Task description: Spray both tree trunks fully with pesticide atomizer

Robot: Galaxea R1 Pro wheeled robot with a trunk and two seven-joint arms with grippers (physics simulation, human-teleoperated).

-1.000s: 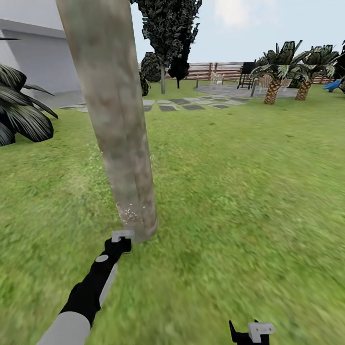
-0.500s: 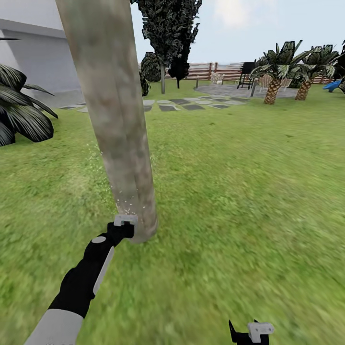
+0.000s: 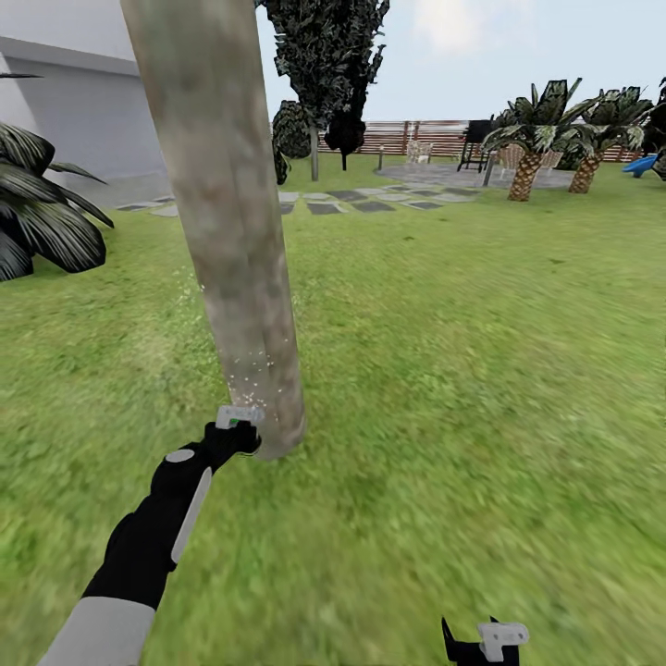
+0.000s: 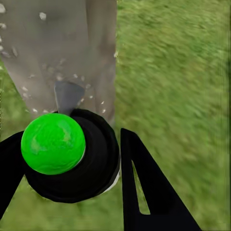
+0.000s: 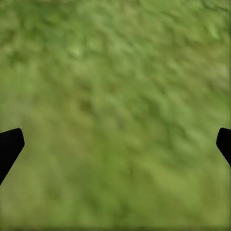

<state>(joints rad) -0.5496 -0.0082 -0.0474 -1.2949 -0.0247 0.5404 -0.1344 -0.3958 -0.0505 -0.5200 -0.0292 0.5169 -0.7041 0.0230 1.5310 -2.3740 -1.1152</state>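
Observation:
A thick grey-brown tree trunk [image 3: 231, 213] rises from the grass floor [image 3: 462, 370] just ahead, leaning slightly. White spray specks dot its lower part [image 4: 57, 62]. My left gripper [image 3: 236, 427] is shut on the pesticide atomizer [image 3: 239, 417], held right at the trunk's base. In the left wrist view the atomizer [image 4: 67, 154] is a dark bottle with a bright green spot, its nozzle pointing at the trunk, one finger [image 4: 144, 192] beside it. My right gripper [image 3: 483, 643] hangs low over the grass, its fingertips [image 5: 9, 147] spread wide with nothing between them.
A dark leafy plant [image 3: 42, 222] stands at the left by a grey wall. Stepping stones [image 3: 351, 199] lead to a round stone patio [image 3: 453, 174] with furniture. Two short palms [image 3: 555, 139] and a slat fence [image 3: 407, 137] stand far back. Open grass spreads right.
My left arm has pushed forward and up with the atomizer, closer along the trunk's base. The view shifted slightly. The right gripper has stayed where it was.

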